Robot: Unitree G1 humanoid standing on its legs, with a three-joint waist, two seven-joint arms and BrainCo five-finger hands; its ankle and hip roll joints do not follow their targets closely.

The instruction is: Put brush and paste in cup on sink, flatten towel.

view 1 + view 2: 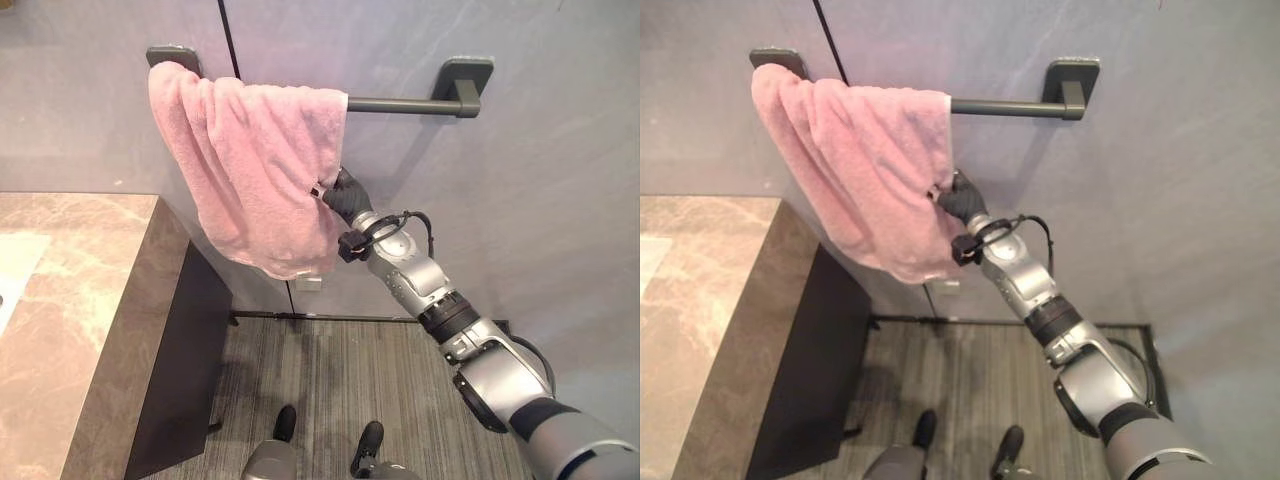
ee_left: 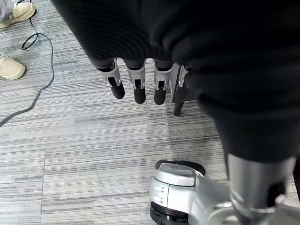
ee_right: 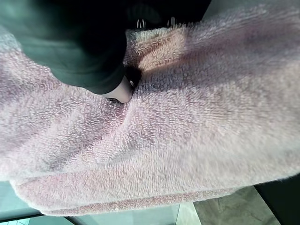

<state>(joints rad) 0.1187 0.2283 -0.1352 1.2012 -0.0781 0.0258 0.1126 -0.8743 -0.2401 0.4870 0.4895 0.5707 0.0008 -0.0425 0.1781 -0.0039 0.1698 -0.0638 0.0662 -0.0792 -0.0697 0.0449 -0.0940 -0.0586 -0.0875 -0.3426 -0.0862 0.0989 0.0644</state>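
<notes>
A pink towel (image 1: 250, 165) hangs bunched and crooked over the left end of a dark wall-mounted rail (image 1: 410, 103) in the upper half of the left eye view, its folds gathered toward the left bracket while the right stretch of the bar stands bare, which is presumably why the flattening step is in hand. The robot's right hand (image 1: 343, 196) reaches up from the lower right of the frame and meets the towel's right-hand edge at about mid-height, just below the rail; the dark ribbed cover faces the camera and the fingers are buried in or behind the pile, so whether they pinch the cloth or merely press against it cannot be told. In the right wrist view the towel fills the space past the hand, its fleecy surface creased into a ridge beside one pale fingertip (image 3: 121, 93) that touches the fabric, with the hem running along the bottom of that frame. The towel thus lies directly against and to the left of the right hand, touching it. The left hand (image 2: 136, 79) hangs idle over grey striped flooring (image 2: 70, 150), its fingers straight and relaxed and holding nothing. A marble-patterned counter (image 1: 70, 300) occupies the lower left of the left eye view.
</notes>
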